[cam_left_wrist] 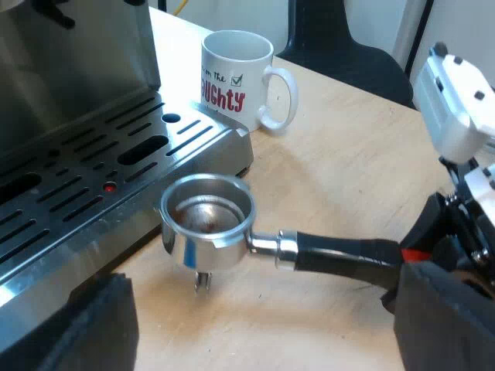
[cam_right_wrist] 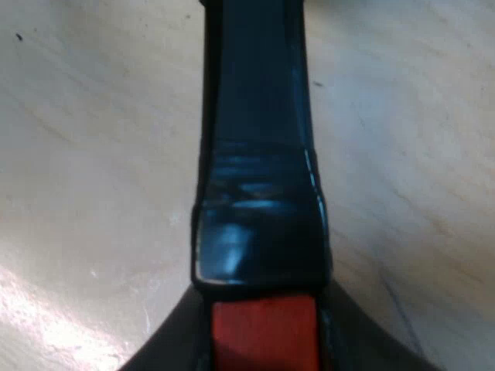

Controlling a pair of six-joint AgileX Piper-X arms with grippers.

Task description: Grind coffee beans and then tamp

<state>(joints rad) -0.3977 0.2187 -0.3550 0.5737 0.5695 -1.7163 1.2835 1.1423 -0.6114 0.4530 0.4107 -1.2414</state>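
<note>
- At the handle's tip, the right gripper (cam_right_wrist: pixel 263 323) is clamped on the holder (cam_left_wrist: pixel 209 220). Its black fingers (cam_right_wrist: pixel 176 349) press in from both sides of the red end (cam_right_wrist: pixel 263 342).
- From that grip the dark handle (cam_right_wrist: pixel 259 154) runs straight out over the pale wooden table (cam_left_wrist: pixel 348 170).
- Seen from the other arm, the right gripper (cam_left_wrist: pixel 433 251) sits at the far end of the handle. The handle lies roughly level, and the metal basket (cam_left_wrist: pixel 207 210) points towards the espresso machine (cam_left_wrist: pixel 69 69).
- The basket is open-side up with a faint brown smear inside, and it sits just beside the front corner of the drip tray (cam_left_wrist: pixel 116 162).
- I cannot tell whether the small spouts under the basket rest on the table or hang just clear of it.
- The left gripper (cam_left_wrist: pixel 259 313) hovers over the table near the basket, spread wide and holding nothing. Its fingers (cam_left_wrist: pixel 85 325) stand well apart on either side of the holder.
- A white mug (cam_left_wrist: pixel 236 77) with red lettering stands upright on the table near the tray's corner, with its handle turned away from the machine.
</note>
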